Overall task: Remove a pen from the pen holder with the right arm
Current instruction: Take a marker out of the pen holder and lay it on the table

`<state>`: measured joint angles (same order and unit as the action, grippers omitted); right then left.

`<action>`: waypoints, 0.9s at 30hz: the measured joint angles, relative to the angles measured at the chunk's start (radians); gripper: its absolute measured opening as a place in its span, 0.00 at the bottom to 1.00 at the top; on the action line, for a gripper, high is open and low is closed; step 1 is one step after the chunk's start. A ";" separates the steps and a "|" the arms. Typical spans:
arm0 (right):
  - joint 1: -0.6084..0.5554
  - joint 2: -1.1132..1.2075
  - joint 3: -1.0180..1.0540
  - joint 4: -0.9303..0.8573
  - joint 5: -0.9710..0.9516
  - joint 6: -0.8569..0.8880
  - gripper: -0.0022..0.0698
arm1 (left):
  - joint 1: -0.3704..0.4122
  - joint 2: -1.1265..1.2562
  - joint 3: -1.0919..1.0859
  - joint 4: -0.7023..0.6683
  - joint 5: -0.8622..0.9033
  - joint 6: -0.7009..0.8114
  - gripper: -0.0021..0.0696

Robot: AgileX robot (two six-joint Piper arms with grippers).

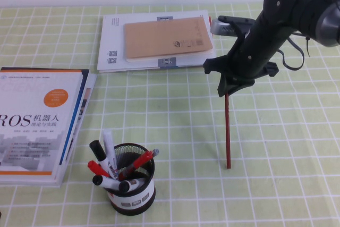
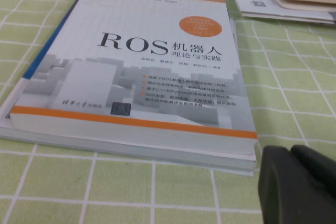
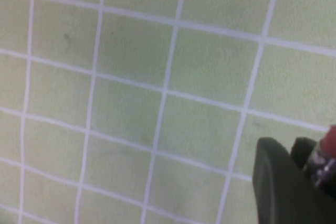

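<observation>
So the right gripper (image 1: 227, 90) is hanging over the middle-right of the table, clamped tight on one end of a skinny red pen (image 1: 228, 131). The pen is held pretty much flat, with its far tip reaching out over the green checked cloth (image 1: 287, 184), though I can't tell if it's actually touching. It's sitting clear of the black mesh pen holder (image 1: 135, 195), off to that holder's right, and the holder is carrying several markers (image 1: 106, 158). The left gripper (image 2: 299, 182) is sitting low just beside the ROS book (image 1: 37, 126). Further back, a brown notebook (image 1: 164, 36) is lying on some white papers (image 1: 114, 51).
</observation>
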<state>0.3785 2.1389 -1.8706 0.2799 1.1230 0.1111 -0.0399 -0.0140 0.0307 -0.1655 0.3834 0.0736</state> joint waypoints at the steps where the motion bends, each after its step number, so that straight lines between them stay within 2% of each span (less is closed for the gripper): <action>1: 0.000 0.005 0.000 0.000 -0.008 0.000 0.04 | 0.000 0.000 0.000 0.000 0.000 0.000 0.02; 11: 0.000 0.051 0.000 0.012 -0.083 0.005 0.05 | 0.000 0.000 0.000 0.000 0.000 0.000 0.02; 20: 0.000 0.057 0.000 0.001 -0.125 0.005 0.15 | 0.000 0.000 0.000 0.000 0.000 0.000 0.02; 27: 0.000 0.067 0.000 -0.002 -0.144 0.005 0.16 | 0.000 0.000 0.000 0.000 0.000 0.000 0.02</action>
<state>0.3785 2.2058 -1.8704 0.2783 0.9788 0.1156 -0.0399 -0.0140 0.0307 -0.1655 0.3834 0.0736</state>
